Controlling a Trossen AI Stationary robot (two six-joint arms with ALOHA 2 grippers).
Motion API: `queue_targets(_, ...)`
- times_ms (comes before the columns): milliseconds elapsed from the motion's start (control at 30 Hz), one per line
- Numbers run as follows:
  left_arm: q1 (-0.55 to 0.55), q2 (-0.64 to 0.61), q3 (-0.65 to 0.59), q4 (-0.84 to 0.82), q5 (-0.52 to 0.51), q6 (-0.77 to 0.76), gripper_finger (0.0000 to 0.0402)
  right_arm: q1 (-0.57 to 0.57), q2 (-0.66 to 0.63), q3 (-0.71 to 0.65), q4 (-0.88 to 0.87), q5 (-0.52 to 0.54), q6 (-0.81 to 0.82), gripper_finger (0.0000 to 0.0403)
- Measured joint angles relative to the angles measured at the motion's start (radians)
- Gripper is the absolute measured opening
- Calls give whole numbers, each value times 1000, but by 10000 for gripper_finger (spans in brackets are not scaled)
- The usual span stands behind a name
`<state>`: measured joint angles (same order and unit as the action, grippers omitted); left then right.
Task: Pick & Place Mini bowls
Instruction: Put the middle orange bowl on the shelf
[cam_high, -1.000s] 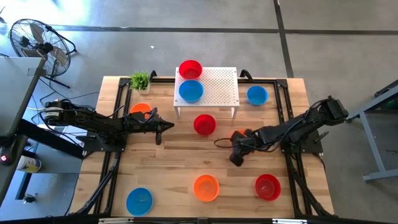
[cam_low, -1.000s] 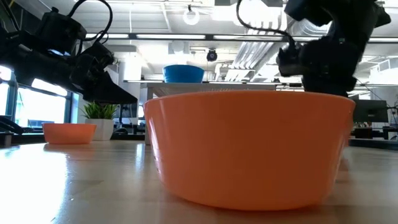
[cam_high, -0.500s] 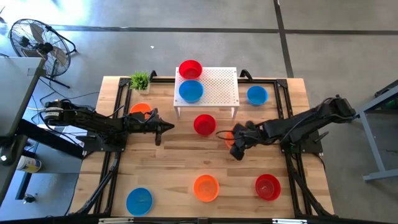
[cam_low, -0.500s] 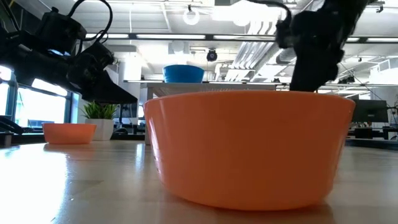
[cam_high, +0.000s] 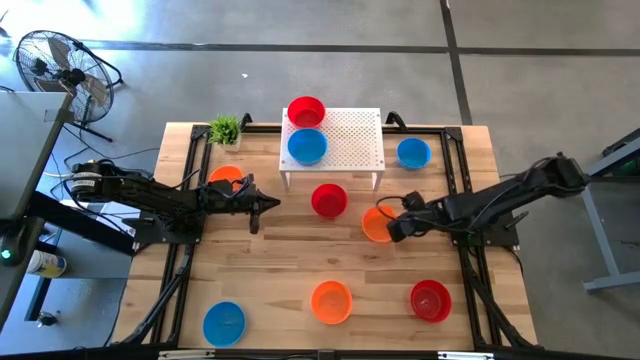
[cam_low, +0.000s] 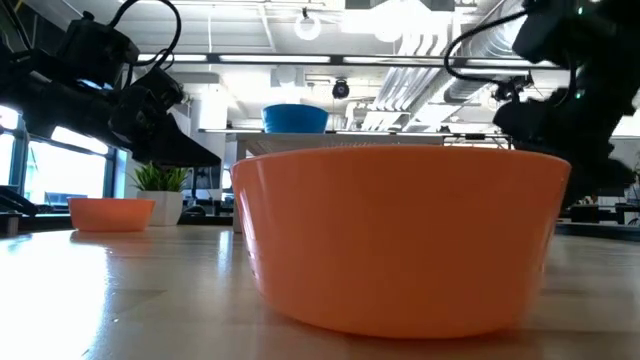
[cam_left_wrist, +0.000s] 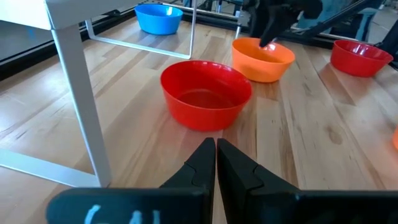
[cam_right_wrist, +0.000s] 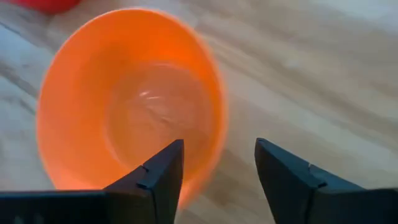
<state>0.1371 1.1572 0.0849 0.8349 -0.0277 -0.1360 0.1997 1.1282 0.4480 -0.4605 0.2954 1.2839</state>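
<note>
An orange mini bowl (cam_high: 375, 224) (cam_right_wrist: 130, 99) rests upright on its base, right of the table's middle. My right gripper (cam_high: 393, 230) (cam_right_wrist: 219, 146) is open just to its right, above the near rim, one finger over the hollow and one outside it. A red mini bowl (cam_high: 328, 200) (cam_left_wrist: 205, 99) sits in front of the white stand (cam_high: 350, 140). My left gripper (cam_high: 262, 207) (cam_left_wrist: 216, 146) is shut, holds nothing and points at the red bowl from the left. On the stand are a blue bowl (cam_high: 307, 146) and a red bowl (cam_high: 306, 111).
More bowls stand about the table: orange (cam_high: 228, 176) far left, blue (cam_high: 413, 152) far right, and blue (cam_high: 224, 322), orange (cam_high: 331, 301) (cam_low: 400, 240) and red (cam_high: 430, 300) along the near edge. A small green plant (cam_high: 226, 129) is at the far left corner.
My right gripper has drawn back from the near side of the orange bowl toward the table's right edge, turning from pointing at the near edge to pointing left. The orange bowl, half hidden under it before, now shows whole on the table.
</note>
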Motion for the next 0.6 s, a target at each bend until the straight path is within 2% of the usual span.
queue_targets(100, 0, 0, 0, 0, 0, 0, 14, -19, 3, -61, 103, -28, 1, 162)
queue_targets(200, 0, 0, 0, 0, 0, 0, 14, -31, 3, -79, 117, -23, -2, 130)
queue_targets(433, 0, 0, 0, 0, 22, 0, 14, -50, -3, -43, 118, -51, -107, 16)
queue_targets(600, 0, 0, 0, 0, 22, 0, 14, -79, -29, 59, 52, -107, -213, 14)
